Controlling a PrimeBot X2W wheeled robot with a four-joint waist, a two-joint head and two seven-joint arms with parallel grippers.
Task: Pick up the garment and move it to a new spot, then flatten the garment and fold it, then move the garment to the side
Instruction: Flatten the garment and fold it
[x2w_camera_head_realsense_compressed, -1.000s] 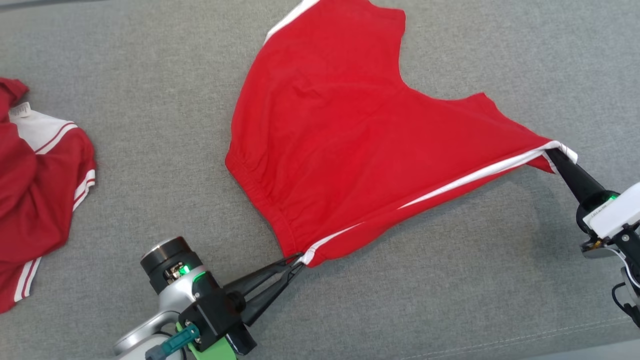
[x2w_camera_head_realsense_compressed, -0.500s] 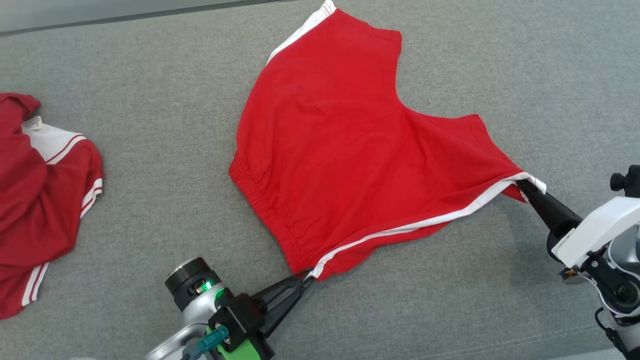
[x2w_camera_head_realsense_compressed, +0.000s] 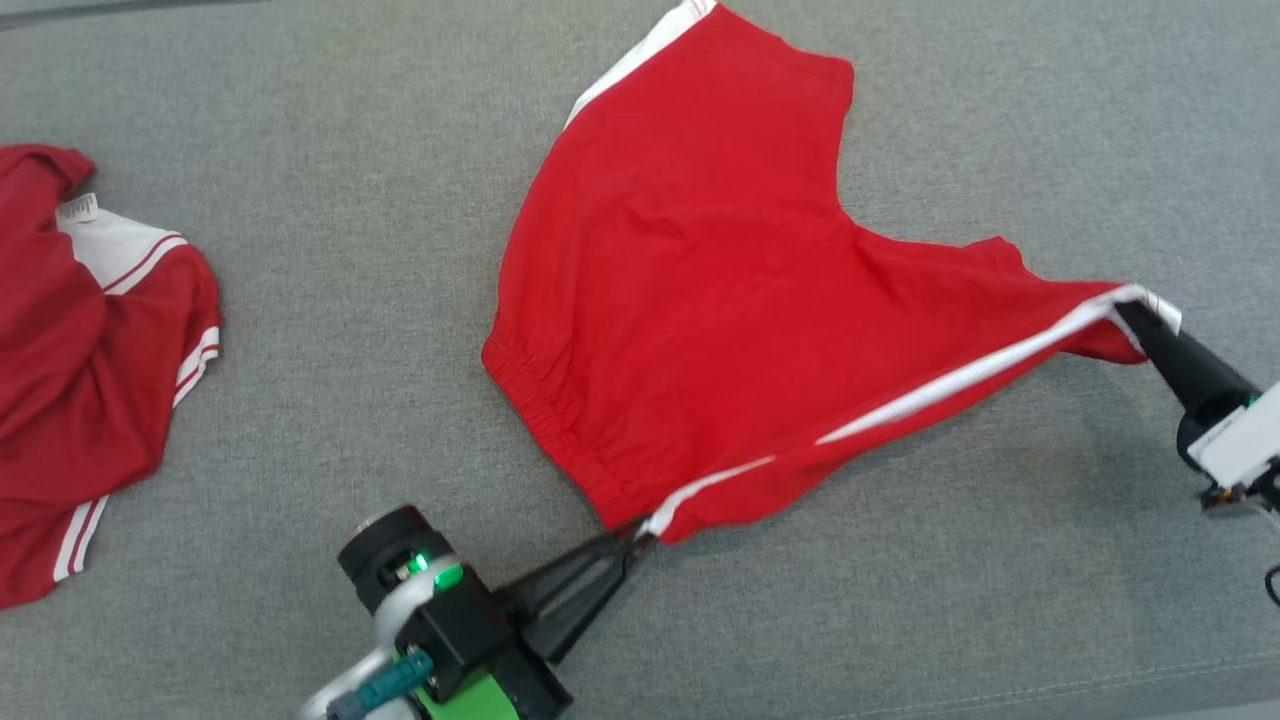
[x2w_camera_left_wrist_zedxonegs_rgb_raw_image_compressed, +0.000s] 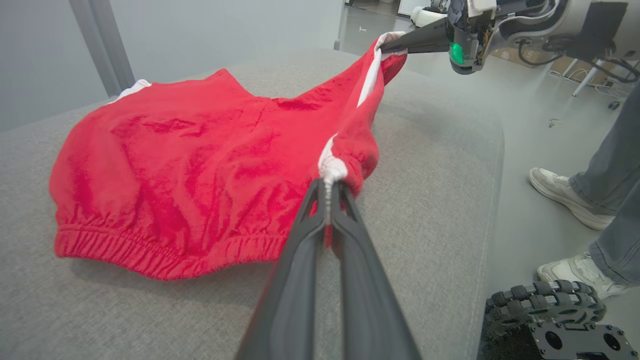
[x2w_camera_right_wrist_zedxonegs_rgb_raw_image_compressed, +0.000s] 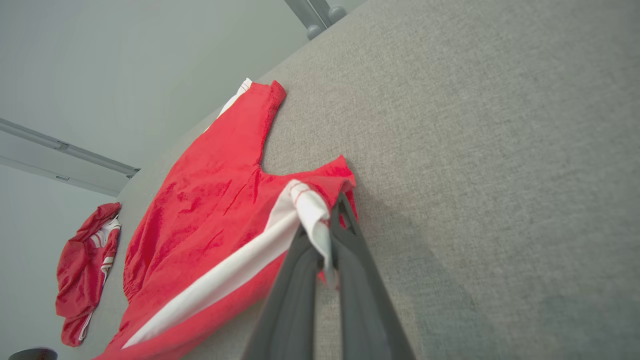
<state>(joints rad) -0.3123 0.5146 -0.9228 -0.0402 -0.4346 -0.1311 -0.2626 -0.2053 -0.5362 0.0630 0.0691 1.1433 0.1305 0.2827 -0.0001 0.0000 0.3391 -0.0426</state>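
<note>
The garment (x2w_camera_head_realsense_compressed: 720, 300) is a pair of red shorts with white side stripes, lying mostly spread on the grey padded surface (x2w_camera_head_realsense_compressed: 300, 300). My left gripper (x2w_camera_head_realsense_compressed: 638, 535) is shut on the waistband corner at the stripe's end, seen close in the left wrist view (x2w_camera_left_wrist_zedxonegs_rgb_raw_image_compressed: 327, 192). My right gripper (x2w_camera_head_realsense_compressed: 1135, 315) is shut on the white-striped leg hem (x2w_camera_right_wrist_zedxonegs_rgb_raw_image_compressed: 310, 210) and holds it raised off the surface. The striped edge hangs stretched between the two grippers. The right gripper (x2w_camera_left_wrist_zedxonegs_rgb_raw_image_compressed: 387, 47) also shows in the left wrist view, gripping the far end of the garment (x2w_camera_left_wrist_zedxonegs_rgb_raw_image_compressed: 190, 160).
A second red and white garment (x2w_camera_head_realsense_compressed: 80, 380) lies crumpled at the left edge of the surface. In the left wrist view the surface's rounded edge (x2w_camera_left_wrist_zedxonegs_rgb_raw_image_compressed: 492, 200) drops to the floor, where a person's shoes (x2w_camera_left_wrist_zedxonegs_rgb_raw_image_compressed: 570, 195) and a robot wheel (x2w_camera_left_wrist_zedxonegs_rgb_raw_image_compressed: 545, 305) stand.
Both grippers have carried the garment a little to the right. The right gripper went farther out and up, so the striped edge is pulled tighter than half a second ago.
</note>
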